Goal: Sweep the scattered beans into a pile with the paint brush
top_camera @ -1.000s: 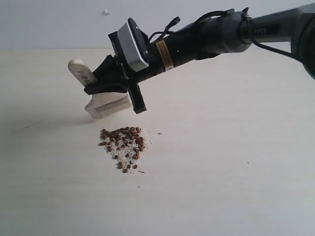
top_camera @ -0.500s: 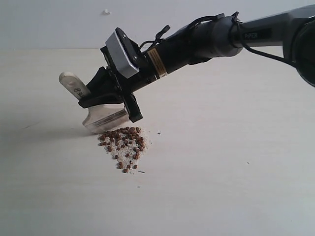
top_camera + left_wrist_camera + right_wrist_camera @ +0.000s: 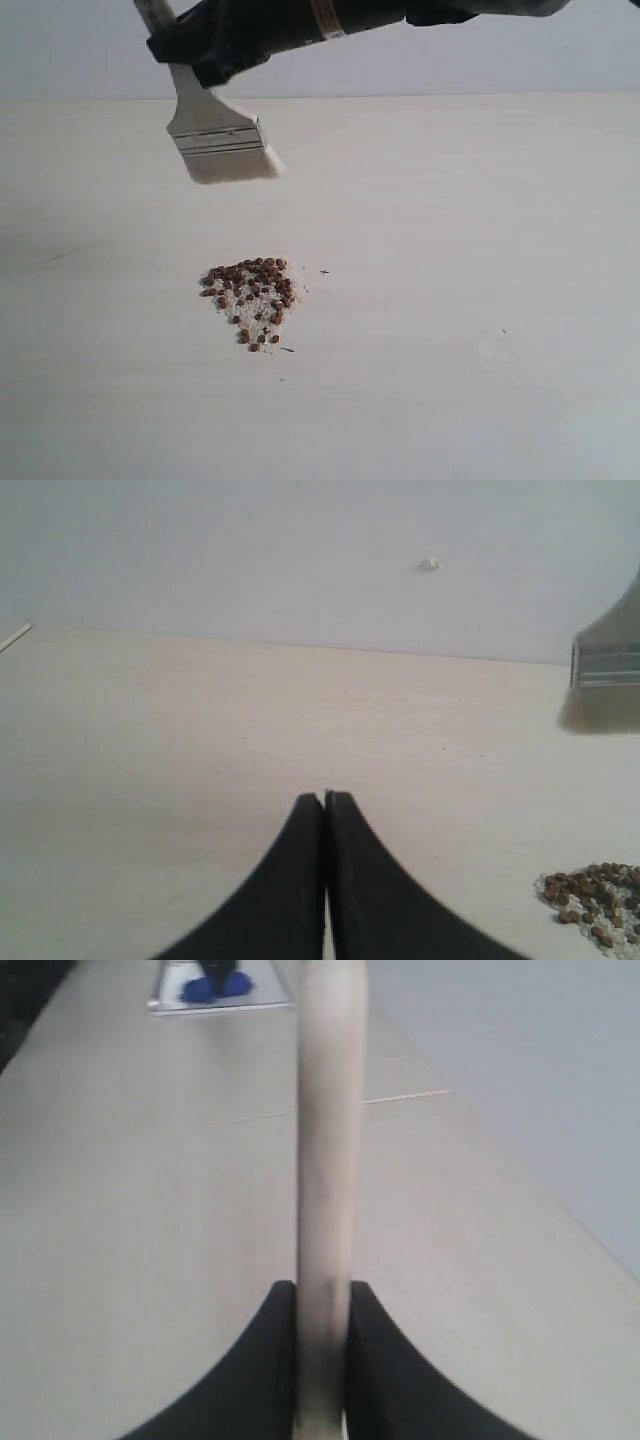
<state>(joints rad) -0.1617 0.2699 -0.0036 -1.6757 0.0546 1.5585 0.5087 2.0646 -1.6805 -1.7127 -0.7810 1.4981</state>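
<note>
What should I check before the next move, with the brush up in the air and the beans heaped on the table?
1. Grip: the right pincer is shut on the paint brush handle. Ok.
2. Clearance: the bristles hang off the table, not touching the pile. Ok.
3. Gathering: the beans sit in one compact heap. Ok.
4. Strays: a few dark specks lie beside the pile, too small to say whether they are beans. Cannot tell.
5. Left pincer: shut, empty, apart from the pile. Ok.
</note>
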